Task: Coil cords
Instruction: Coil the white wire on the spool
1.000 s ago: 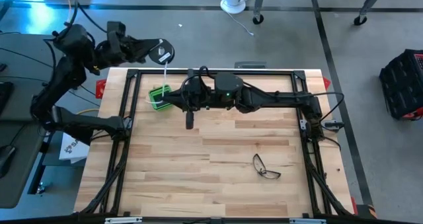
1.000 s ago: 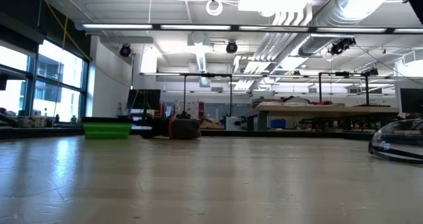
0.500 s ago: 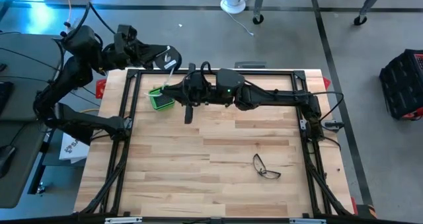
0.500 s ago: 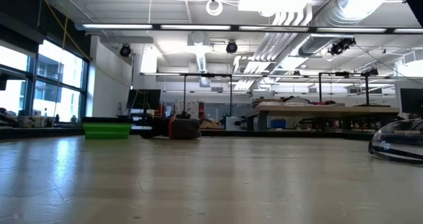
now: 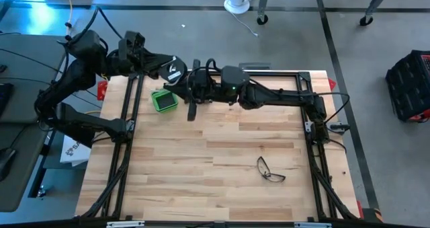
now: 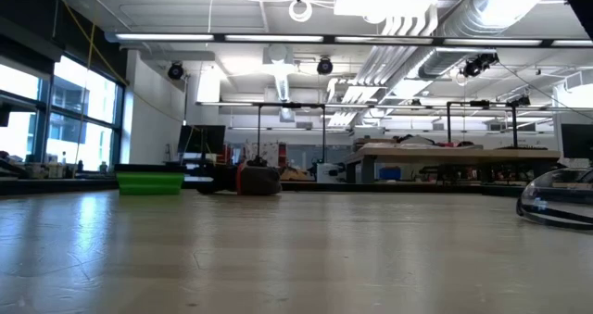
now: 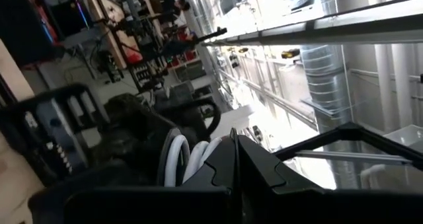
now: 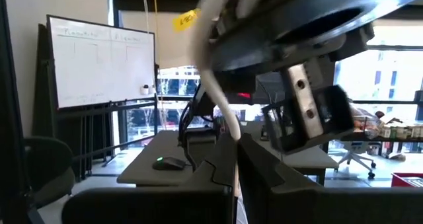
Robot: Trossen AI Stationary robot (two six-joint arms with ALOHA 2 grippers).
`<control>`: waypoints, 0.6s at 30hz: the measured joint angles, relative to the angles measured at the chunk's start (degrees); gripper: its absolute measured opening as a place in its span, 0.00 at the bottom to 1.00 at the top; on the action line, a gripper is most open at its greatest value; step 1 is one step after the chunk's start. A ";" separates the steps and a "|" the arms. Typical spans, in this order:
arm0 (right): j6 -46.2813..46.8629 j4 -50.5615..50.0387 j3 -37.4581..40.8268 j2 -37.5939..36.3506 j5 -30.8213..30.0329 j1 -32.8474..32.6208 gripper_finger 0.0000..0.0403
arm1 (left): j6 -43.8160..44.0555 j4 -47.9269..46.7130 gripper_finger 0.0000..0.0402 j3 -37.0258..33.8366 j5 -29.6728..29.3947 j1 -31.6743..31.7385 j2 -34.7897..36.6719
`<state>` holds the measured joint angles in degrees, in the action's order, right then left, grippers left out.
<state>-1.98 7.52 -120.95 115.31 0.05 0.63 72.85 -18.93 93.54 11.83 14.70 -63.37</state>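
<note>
Above the table's far-left corner, both tools pinch the cord (image 5: 180,77).

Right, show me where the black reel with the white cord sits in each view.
High view: the reel is at the table's far left edge, between the left gripper and right gripper.
Low view: not in it.
Left wrist view: white cord coils show just past the fingers.
Right wrist view: the reel fills the top, cord trailing down.
Shared landmark: the green box.

Both dark arms reach toward the table's far left corner. The left tool (image 5: 168,68) and the right tool (image 5: 184,88) meet there, each with fingers pressed together.
</note>
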 joint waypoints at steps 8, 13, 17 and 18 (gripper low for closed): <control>0.00 0.57 0.00 0.00 0.73 0.56 0.00 | 1.29 -2.54 0.00 0.00 1.24 -1.68 0.06; 0.00 2.43 0.00 0.00 2.38 0.58 0.00 | 2.08 -4.47 0.00 0.00 2.04 -2.63 0.33; 0.00 2.61 0.00 0.00 4.62 0.67 0.00 | 1.90 -5.50 0.00 0.00 0.95 -3.55 0.03; 0.00 2.59 0.00 0.00 5.40 0.67 0.00 | 1.77 -5.31 0.00 0.00 0.32 -3.67 -0.02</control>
<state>-1.98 10.11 -120.95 115.31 5.45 1.30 74.62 -24.24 93.54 12.15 11.03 -63.39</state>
